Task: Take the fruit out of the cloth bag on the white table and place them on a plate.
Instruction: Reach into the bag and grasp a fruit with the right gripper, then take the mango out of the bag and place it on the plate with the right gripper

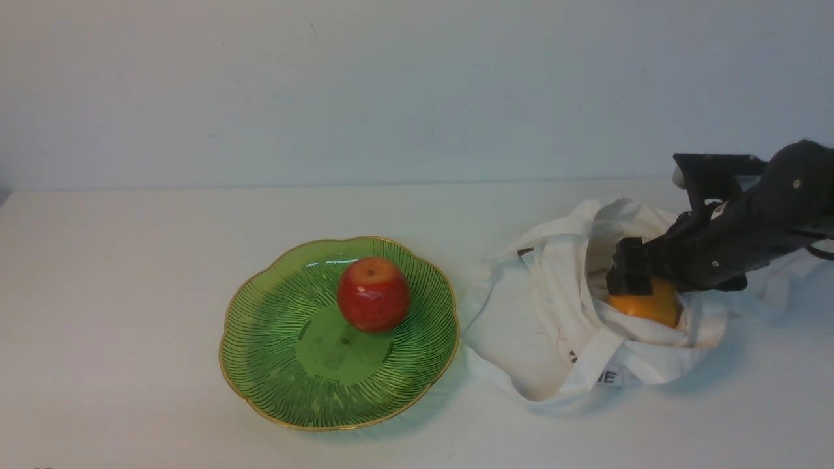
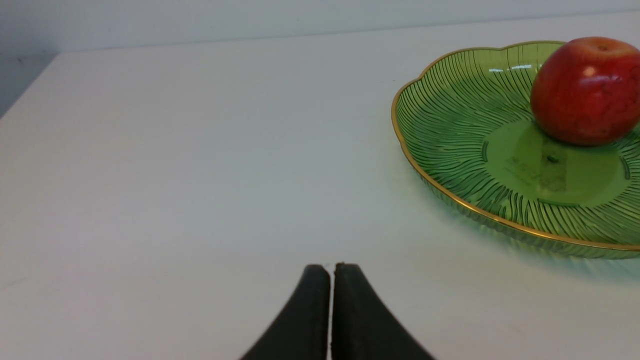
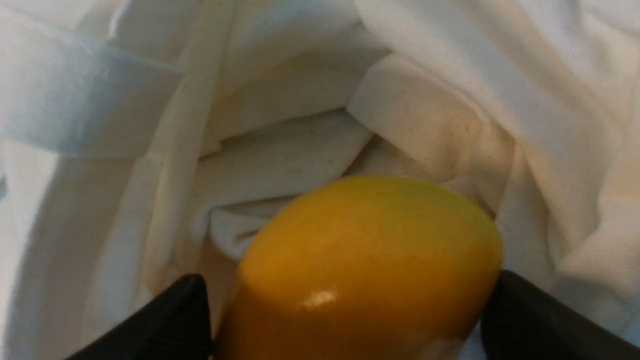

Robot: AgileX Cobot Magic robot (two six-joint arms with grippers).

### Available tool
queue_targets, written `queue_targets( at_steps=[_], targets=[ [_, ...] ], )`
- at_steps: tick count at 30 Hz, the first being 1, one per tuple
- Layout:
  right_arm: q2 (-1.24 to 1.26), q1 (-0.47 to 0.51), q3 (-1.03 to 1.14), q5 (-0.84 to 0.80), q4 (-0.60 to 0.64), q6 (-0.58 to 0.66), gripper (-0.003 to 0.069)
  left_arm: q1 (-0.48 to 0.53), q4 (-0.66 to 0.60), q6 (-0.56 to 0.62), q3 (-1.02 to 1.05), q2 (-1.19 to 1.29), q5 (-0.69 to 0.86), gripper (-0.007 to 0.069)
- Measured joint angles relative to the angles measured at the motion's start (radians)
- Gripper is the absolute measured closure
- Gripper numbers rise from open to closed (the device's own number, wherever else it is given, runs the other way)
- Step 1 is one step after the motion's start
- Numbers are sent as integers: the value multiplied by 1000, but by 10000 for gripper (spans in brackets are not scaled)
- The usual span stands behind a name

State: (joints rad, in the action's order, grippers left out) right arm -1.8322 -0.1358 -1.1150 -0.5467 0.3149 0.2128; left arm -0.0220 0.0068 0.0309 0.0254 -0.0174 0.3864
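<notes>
Desk (image 1: 130, 293): plain white, carrying the plate and the cloth bag side by side in the front view.
Plate (image 1: 273, 339): ribbed green with a scalloped gold rim, flat on the desk left of centre, just beside the bag at its 9 o'clock.
Apple (image 1: 373, 294): red, stem end up, resting in the plate toward 1 o'clock from the plate's middle.
Cloth bag (image 1: 521, 326): white, crumpled, lying with its mouth open toward 2 o'clock; strap draped across the front; dark printed letters near the lower edge, only partly readable.
Fruit (image 1: 648, 306): glossy orange-yellow, inside the bag's open mouth, ringed by folds of fabric, lower half hidden by cloth in the front view.
Right hand (image 1: 631, 275): reaching into the bag from 3 o'clock, tips directly on top of the fruit.
Right fingers (image 3: 165, 330): seen from the right wrist, one black tip on each flank of the fruit, still open.
Left hand (image 2: 330, 305): out of the front view; seen from the left wrist, tips pressed together over bare desk, holding nothing, well apart from the plate.
</notes>
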Motion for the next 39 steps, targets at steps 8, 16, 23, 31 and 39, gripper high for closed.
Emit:
queue_targets(
  at_steps=[8,16,23,31,39],
  targets=[
    [-7,0,-3,0,-4,0,116,0,0,0,0,0,0,632],
    [133,0,-3,-43,-17,0,116,0,0,0,0,0,0,632],
    [281,-5,-3,-40,26,0,116,0,0,0,0,0,0,632],
    [383,-223,-3,2,355,173,116,0,0,0,0,0,0,632],
    [206,-442,-76,74,643,453,116,0,0,0,0,0,0,632]
  ],
)
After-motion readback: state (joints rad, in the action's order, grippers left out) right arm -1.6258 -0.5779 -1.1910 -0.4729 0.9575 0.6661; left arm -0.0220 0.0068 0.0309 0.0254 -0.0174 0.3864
